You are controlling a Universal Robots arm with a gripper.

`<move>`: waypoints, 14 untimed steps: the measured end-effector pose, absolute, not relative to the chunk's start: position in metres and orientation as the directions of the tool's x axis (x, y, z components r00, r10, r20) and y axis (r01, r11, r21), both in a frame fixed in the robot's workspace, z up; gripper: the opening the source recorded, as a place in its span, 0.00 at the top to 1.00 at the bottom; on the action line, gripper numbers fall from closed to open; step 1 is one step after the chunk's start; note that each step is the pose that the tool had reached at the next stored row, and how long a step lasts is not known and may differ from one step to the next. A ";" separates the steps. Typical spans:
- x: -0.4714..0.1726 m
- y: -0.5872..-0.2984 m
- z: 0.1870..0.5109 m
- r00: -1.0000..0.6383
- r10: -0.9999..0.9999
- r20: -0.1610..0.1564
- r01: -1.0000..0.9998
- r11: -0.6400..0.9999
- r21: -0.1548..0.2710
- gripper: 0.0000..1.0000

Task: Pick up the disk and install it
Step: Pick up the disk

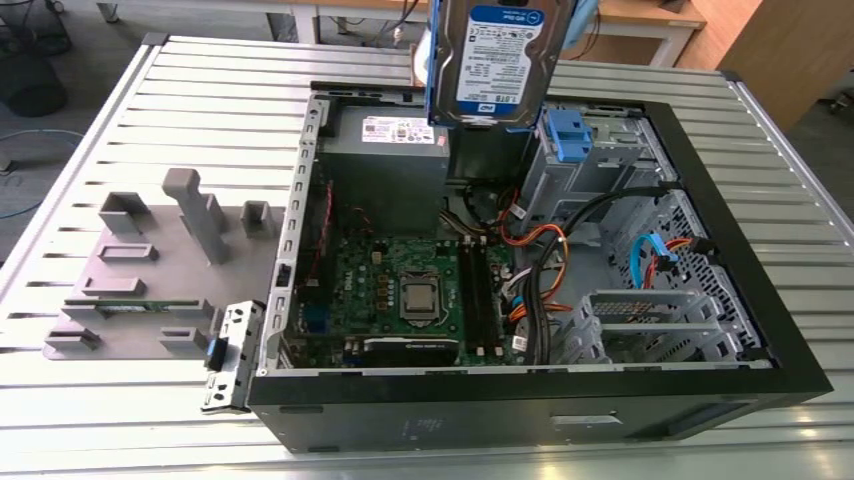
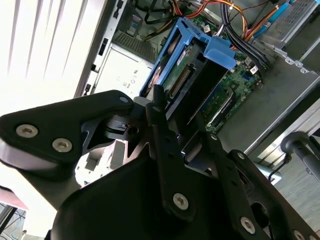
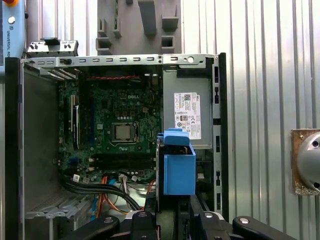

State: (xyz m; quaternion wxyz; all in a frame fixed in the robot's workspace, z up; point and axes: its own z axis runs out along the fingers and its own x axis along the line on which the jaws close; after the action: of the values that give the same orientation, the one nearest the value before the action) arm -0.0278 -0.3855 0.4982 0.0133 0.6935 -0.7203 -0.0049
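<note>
At the exterior view's left, a grey fixture plate (image 1: 134, 270) lies on the slatted table (image 1: 80, 430), just beside the open computer case (image 1: 534, 410). Inside the case, the motherboard (image 1: 400, 285) lies flat, with the power supply (image 1: 387, 140) against the far wall. The disk (image 1: 501, 60) hangs upright above that far edge, its lower edge over the gap between the power supply and the blue drive bay (image 1: 567, 130). In the second wrist view the jaws are clenched on the disk's blue carrier (image 2: 220, 52). Cables (image 1: 561, 260) crowd the case's right half.
</note>
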 end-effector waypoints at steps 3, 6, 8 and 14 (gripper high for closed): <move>-0.028 -0.386 0.498 -0.038 -0.999 0.012 -0.999 0.038 0.025 0.65; -0.028 -0.387 0.498 -0.038 -0.999 0.012 -0.999 0.038 0.026 0.65; -0.028 -0.388 0.498 -0.038 -0.999 0.012 -0.999 0.038 0.026 0.65; -0.028 -0.391 0.497 -0.038 -0.999 0.012 -0.999 0.038 0.026 0.65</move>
State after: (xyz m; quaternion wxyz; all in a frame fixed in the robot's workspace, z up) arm -0.0278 -0.3914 0.4968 0.0133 0.6935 -0.7203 -0.0049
